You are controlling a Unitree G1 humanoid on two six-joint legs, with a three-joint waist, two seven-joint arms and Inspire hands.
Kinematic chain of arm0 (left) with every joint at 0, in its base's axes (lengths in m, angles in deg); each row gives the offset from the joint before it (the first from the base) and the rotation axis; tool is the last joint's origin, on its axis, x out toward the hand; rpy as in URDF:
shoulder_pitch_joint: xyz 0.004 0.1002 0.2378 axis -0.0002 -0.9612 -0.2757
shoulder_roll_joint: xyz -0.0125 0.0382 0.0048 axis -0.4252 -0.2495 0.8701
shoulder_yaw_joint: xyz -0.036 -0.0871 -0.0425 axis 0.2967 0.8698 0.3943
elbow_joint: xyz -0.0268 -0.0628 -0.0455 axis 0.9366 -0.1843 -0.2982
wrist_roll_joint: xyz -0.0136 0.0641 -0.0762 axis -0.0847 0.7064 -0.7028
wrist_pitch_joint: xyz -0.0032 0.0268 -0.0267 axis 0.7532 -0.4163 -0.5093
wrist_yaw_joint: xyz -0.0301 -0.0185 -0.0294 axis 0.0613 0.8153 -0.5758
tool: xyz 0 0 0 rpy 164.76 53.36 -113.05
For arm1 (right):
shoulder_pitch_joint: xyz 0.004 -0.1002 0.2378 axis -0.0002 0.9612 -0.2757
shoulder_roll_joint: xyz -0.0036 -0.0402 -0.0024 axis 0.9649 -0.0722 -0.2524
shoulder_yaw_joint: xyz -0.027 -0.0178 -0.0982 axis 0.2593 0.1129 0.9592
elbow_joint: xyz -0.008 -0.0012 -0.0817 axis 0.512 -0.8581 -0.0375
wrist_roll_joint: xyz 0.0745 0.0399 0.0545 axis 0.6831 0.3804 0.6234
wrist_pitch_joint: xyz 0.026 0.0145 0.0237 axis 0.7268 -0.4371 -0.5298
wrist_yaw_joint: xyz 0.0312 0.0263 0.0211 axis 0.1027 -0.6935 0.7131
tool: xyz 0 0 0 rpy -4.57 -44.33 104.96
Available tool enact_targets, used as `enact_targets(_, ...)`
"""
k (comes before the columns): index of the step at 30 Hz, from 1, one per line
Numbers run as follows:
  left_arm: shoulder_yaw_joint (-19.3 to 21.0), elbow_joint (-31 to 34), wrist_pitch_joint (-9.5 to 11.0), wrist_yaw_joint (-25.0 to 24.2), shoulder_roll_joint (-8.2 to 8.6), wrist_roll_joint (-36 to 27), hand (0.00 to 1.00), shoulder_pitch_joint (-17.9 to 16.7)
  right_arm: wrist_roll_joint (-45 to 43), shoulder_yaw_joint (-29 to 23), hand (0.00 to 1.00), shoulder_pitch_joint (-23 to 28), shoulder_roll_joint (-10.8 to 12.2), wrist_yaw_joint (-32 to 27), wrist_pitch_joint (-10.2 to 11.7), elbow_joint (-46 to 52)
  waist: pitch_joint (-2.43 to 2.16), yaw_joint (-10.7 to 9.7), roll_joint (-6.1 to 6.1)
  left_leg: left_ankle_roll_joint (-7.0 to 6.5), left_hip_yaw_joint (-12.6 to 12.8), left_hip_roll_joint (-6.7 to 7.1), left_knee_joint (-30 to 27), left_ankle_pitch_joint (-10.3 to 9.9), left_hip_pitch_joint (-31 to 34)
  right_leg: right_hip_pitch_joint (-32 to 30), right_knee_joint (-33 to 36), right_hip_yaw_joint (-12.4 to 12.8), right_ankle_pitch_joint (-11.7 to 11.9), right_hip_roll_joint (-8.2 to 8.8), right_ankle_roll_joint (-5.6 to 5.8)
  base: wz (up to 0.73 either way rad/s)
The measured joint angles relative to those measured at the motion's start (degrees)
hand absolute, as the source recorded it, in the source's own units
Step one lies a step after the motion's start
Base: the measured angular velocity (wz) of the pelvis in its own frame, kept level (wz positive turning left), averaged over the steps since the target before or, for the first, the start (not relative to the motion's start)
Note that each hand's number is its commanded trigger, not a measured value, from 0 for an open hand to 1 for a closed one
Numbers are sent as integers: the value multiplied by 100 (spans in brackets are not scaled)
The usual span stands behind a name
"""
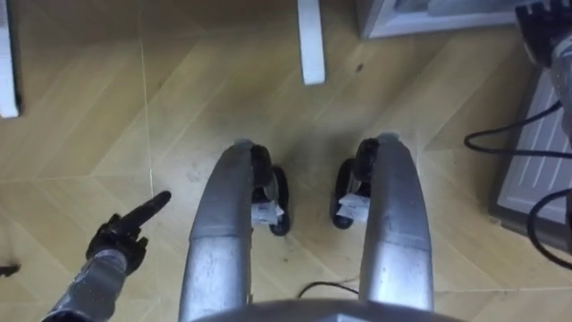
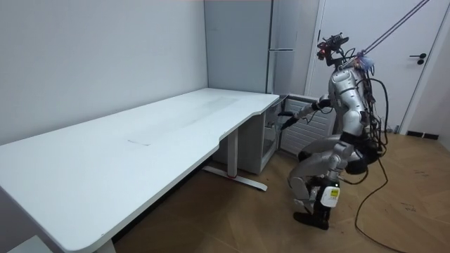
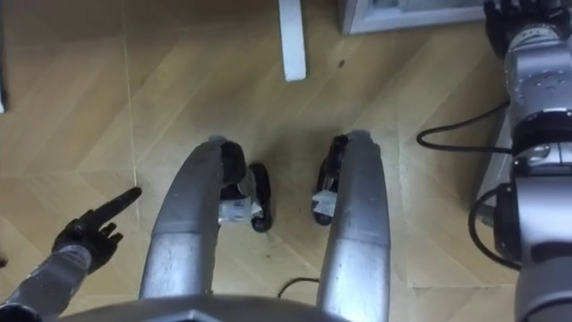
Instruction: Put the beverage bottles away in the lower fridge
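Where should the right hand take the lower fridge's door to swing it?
By the free vertical edge of the door, reaching from the front. It appears to stand open on the robot's right, ribbed inner face showing, hinged beside the right hand.

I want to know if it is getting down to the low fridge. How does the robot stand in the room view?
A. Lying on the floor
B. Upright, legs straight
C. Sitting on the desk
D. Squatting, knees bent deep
D: in the room view its knees are folded low over the wood floor beside the white desk, with its right hand held out ahead.
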State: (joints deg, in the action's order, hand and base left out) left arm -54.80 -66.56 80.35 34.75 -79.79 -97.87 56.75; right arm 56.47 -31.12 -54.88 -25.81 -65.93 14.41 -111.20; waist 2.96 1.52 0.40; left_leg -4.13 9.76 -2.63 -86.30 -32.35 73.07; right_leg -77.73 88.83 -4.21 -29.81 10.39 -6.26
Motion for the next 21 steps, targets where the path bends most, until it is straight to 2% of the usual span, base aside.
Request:
enact_targets(3, -36, 192, -2, -17, -146, 17, 0, -295, 32, 205, 0, -4, -106, -10, -12, -48, 2, 20, -2, 15, -77, -5, -344, -97, 28, 17, 307, -34, -117, 15, -6, 4)
enact_targets(4, -183, 312, -7, -17, -238, 26, 0, -421, 37, 229, 0, -6, -112, 24, -12, -77, 2, 22, -1, 25, -101, -25, -477, -143, 23, 37, 423, -51, -172, 18, 5, 0)
enact_targets(7, -339, 449, -9, -18, -302, 26, 0, -583, 93, 227, 0, -14, -124, 217, 0, -230, 7, 38, 7, 14, -145, -70, -687, -187, 25, 78, 601, -92, -251, 52, -42, 3)
enact_targets(9, -578, 470, -12, -21, -308, 26, 0, -642, 223, 231, 0, -14, -129, 427, 52, -371, 15, 78, 24, -39, -170, -83, -833, -216, 30, 98, 732, -93, -278, 44, -5, 2)
enact_targets(12, -733, 569, -31, -64, -318, 26, 0, -694, 229, 298, 0, -11, -130, 506, 205, -374, 16, 168, 27, -50, -174, -101, -891, -224, 41, 81, 789, -83, -317, 47, 75, -3)
enact_targets(17, -931, 706, -41, -185, -379, 67, 0, -807, 258, 456, 0, -11, -148, 633, 305, -370, 8, 267, 56, -47, -171, -167, -893, -223, 39, 65, 783, -101, -342, 45, 118, -6)
enact_targets(21, -976, 1131, -78, -257, -558, 234, 0, -977, 297, 735, 0, -11, -237, 742, 387, -358, 4, 367, 82, -17, -207, -177, -713, -210, 65, 52, 573, -180, -345, 63, 116, -9)
